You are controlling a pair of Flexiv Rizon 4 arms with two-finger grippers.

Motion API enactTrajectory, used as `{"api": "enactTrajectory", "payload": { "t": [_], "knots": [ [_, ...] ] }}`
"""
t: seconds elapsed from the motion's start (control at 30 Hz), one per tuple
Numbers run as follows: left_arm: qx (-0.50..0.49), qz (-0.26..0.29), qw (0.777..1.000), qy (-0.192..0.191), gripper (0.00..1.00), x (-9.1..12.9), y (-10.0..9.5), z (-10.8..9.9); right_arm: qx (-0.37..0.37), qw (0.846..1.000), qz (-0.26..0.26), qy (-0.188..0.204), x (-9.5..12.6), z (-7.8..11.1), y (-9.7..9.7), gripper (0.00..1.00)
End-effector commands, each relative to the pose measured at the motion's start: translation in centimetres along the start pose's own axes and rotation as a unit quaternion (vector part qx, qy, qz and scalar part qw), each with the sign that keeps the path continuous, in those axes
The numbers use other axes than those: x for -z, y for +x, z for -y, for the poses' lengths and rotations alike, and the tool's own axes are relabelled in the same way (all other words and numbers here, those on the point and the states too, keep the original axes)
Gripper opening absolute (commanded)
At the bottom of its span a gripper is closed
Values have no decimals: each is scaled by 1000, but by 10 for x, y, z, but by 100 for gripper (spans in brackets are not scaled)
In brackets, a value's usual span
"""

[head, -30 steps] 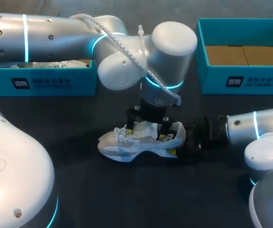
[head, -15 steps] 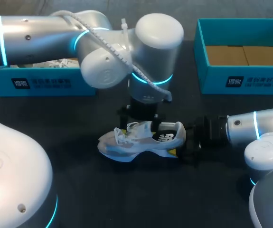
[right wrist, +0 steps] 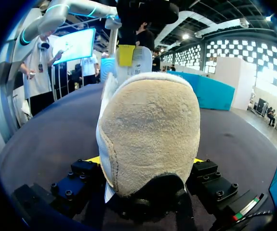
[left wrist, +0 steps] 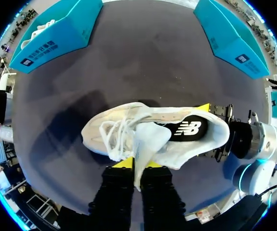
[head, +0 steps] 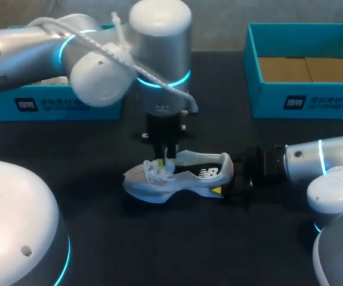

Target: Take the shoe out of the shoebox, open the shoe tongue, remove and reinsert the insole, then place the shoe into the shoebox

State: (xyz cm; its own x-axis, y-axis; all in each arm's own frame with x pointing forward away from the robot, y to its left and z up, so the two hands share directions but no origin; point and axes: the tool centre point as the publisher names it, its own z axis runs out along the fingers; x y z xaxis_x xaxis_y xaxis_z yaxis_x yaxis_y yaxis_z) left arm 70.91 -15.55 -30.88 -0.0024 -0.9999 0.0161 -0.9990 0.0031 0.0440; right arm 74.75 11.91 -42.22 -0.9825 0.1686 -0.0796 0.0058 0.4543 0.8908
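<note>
A white sneaker [head: 186, 177] lies on its sole on the dark table, toe to the left. My left gripper [head: 168, 155] hangs straight above its laces, shut on the raised white tongue [left wrist: 147, 140], which is pinched between the two fingers [left wrist: 137, 164]. My right gripper [head: 235, 180] comes in low from the right. Its jaws stand wide, and the suede heel [right wrist: 148, 127] is clamped between them from both sides [right wrist: 145, 161]. An open teal shoebox [head: 305, 98] with a brown cardboard floor stands at the back right.
A second teal box [head: 58, 101] with white contents stands at the back left, partly behind my left arm. The left arm's big elbow joint [head: 159, 42] hangs above the table's middle. Bare dark table lies in front of the sneaker.
My left arm swung left from above the shoe's opening to the laces. Its gripper went from open to shut on the tongue. The right gripper and the shoe kept still.
</note>
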Motion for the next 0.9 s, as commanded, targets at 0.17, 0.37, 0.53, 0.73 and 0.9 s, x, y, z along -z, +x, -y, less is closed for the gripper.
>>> {"api": "enactTrajectory", "payload": {
  "t": [0.17,0.37,0.53,0.73,0.9],
  "knots": [
    [20,-90,996,11,0,16,-38,-5,0,1000,1,3,-2,-1,1,0],
    [57,-90,994,11,0,13,-62,-5,0,1000,1,3,-2,-1,1,0],
    [92,-72,993,-9,0,-4,-84,-6,0,1000,1,3,-2,-1,1,0],
    [110,-60,991,-48,0,-35,-94,-1,0,1000,1,3,-2,-1,1,0],
    [115,-53,990,-68,0,-53,-91,3,0,1000,1,3,-2,-1,1,0]
  ]
}}
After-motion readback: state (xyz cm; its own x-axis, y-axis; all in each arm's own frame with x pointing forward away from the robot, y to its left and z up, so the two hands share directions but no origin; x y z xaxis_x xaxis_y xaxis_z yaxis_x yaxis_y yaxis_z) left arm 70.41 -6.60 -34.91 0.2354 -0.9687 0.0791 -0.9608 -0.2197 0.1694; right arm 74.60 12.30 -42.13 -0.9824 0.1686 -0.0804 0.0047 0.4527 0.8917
